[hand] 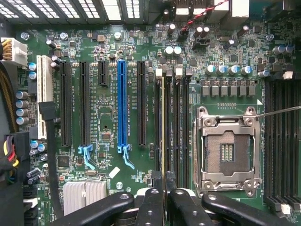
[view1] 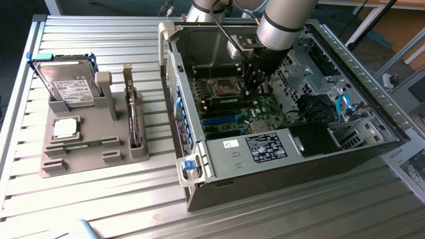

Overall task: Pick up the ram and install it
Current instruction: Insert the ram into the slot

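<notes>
My gripper (hand: 163, 182) is inside the open computer case (view1: 345, 59), low over the motherboard (hand: 108, 117). Its two black fingers (hand: 151, 200) are shut on the ram (hand: 162, 122). I see the ram edge-on as a thin yellowish-green line. It runs along the bank of black memory slots (hand: 175, 122) beside the empty processor socket (hand: 228, 150). Whether it sits in a slot or just above one I cannot tell. In the exterior view the gripper (view1: 254, 89) reaches down next to the socket (view1: 224, 87), and there the ram blends in with the slots.
A grey holder (view1: 79, 159) on the slatted table to the exterior view's left carries a hard drive (view1: 66, 84), a silver processor chip (view1: 65, 128) and an upright expansion card (view1: 133, 117). Black and blue expansion slots (hand: 122, 103), drive cages and cables (view1: 342, 107) crowd the case.
</notes>
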You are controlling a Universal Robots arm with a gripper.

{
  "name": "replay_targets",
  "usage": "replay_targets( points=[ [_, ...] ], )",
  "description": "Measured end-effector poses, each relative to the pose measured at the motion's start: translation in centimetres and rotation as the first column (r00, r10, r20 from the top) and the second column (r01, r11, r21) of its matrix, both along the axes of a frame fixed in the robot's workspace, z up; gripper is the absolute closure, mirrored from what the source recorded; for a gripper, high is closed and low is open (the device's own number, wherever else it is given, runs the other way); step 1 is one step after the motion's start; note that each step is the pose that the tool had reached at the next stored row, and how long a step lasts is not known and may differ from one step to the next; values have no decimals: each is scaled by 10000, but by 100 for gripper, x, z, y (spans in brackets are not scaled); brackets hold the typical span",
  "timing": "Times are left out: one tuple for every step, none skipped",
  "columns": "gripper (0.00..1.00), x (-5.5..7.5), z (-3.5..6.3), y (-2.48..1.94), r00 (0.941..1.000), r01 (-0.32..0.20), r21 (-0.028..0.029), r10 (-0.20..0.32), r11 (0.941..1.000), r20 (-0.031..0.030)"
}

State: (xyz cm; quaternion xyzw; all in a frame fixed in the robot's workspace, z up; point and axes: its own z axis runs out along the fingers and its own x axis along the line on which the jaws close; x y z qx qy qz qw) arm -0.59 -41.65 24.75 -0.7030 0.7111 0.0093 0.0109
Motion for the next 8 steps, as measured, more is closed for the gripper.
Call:
replay_targets(
  points=[
    [88, 0, 0, 0, 10000, -2, 0, 2, 10000, 2],
    [88, 0, 0, 0, 10000, 0, 0, 0, 10000, 2],
    [88, -2, 0, 0, 10000, 0, 0, 0, 10000, 8],
    [88, -5, 0, 0, 10000, -2, 0, 2, 10000, 26],
    [88, -7, 1, -1, 10000, -6, -2, 6, 10000, 40],
    [88, -9, 1, -2, 10000, -8, -3, 8, 10000, 47],
    [88, -11, 0, -3, 10000, -10, -1, 10, 10000, 53],
    [88, -13, -3, -4, 10000, -12, 0, 12, 10000, 60]
  ],
)
